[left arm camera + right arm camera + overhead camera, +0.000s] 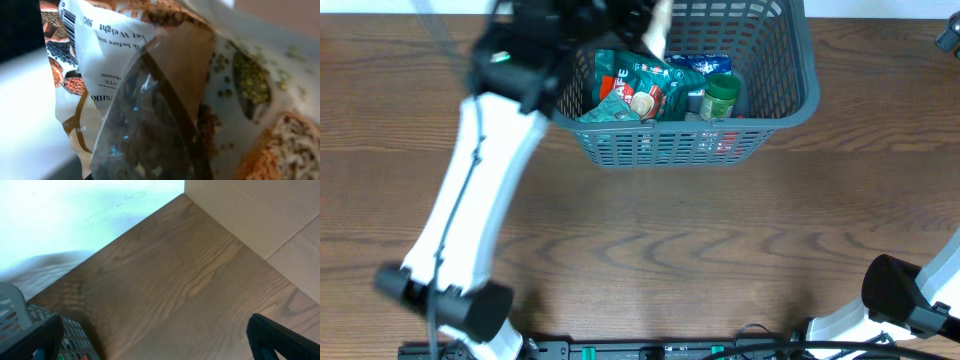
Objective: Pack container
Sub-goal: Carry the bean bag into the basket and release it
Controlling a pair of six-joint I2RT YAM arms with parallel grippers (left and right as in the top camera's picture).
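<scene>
The left arm (470,200) rises from the near left edge of the wooden table (670,250) and leans over the left rim of the container (790,110). This dark grey slotted basket stands at the far middle of the table. The left gripper (642,22) hangs above the basket's far left part, clenched on a pale pouch (657,35). The fingers themselves are beyond the top edge of the overhead view and hidden by the pouch in the wrist view.

Close up, the pouch (150,100) fills the left wrist view. It has a clear window of dark dried pieces and printed pictures of seeds and pulses. A white panel carries a barcode, "Net Weight", a figure starting 50 and the fragment "SHR", all upside down.

Inside the basket lies a green bag (630,85) lettered "AFE". To its right are a blue packet (698,65) and a green-lidded jar (720,95); the writing on these two is too small to read.

The right arm (910,295) rests at the near right corner, well apart from the basket. The right gripper (155,350) is spread wide over bare wood, and a corner of the basket shows at the lower left of its view.
</scene>
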